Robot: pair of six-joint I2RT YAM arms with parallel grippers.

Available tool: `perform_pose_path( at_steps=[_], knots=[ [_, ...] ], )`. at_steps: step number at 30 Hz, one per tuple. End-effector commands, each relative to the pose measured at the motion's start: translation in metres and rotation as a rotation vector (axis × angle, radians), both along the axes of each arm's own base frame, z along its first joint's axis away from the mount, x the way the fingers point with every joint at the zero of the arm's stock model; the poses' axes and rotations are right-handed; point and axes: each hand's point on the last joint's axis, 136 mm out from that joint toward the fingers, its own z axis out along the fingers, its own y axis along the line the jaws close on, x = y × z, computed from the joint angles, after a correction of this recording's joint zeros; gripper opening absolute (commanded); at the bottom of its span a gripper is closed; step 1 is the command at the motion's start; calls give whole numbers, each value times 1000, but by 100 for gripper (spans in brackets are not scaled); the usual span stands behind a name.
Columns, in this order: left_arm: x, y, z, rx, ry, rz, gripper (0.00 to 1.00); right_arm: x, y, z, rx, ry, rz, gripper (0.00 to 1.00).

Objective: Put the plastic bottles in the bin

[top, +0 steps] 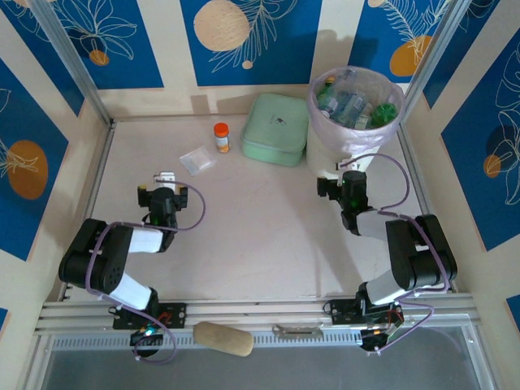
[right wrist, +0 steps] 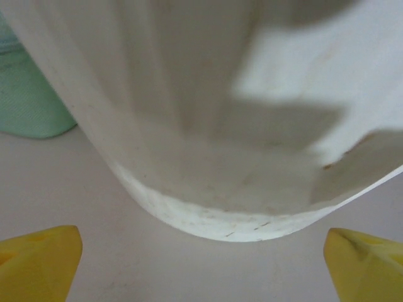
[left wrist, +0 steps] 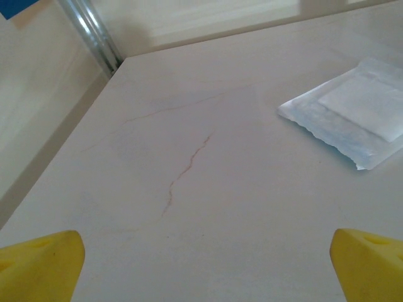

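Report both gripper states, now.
Left gripper: open, holding nothing.
Right gripper: open, holding nothing, fingertips spread in front of the base of the white bin.

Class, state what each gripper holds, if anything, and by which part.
Nothing is held. The left gripper stands open over the table near the flat clear bag; the right gripper stands open facing the bin.

Blue leaf-print wall panels [top: 81, 41] w/ cream strips round pale tabletop [top: 260, 236].
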Motion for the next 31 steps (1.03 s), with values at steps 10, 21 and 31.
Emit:
perform_pose_path(
  at_steps=[10,21,31],
  knots=[
    [8,-10,2,-75,-83,-142,100,-6,-19,0,144,-109,5,99],
    [9,-8,0,-84,-61,-123,100,-6,-19,0,140,-106,4,99],
    [9,-8,1,-83,-63,-124,100,-6,-18,0,138,-107,5,99]
  ],
)
